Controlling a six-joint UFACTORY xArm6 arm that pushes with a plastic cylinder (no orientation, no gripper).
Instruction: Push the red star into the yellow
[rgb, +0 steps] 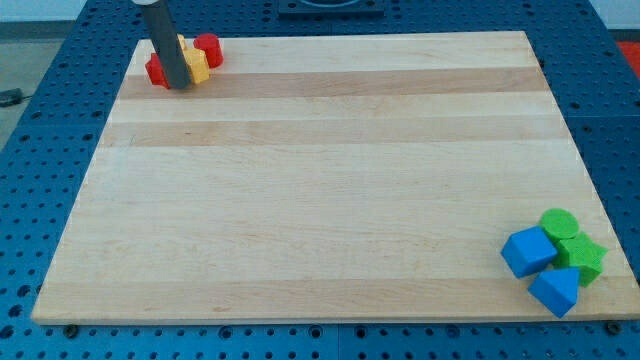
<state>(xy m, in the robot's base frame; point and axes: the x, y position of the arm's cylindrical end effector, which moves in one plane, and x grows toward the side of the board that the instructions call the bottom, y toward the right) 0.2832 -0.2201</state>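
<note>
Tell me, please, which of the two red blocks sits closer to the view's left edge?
The red block partly hidden behind the rod, just left of my tip; the other red block sits right of the yellow block.

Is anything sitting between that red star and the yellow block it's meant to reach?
Nothing visible does. My tip is at the view's top left, where the red star and the yellow block lie on either side of the rod, which hides any gap between them.
</note>
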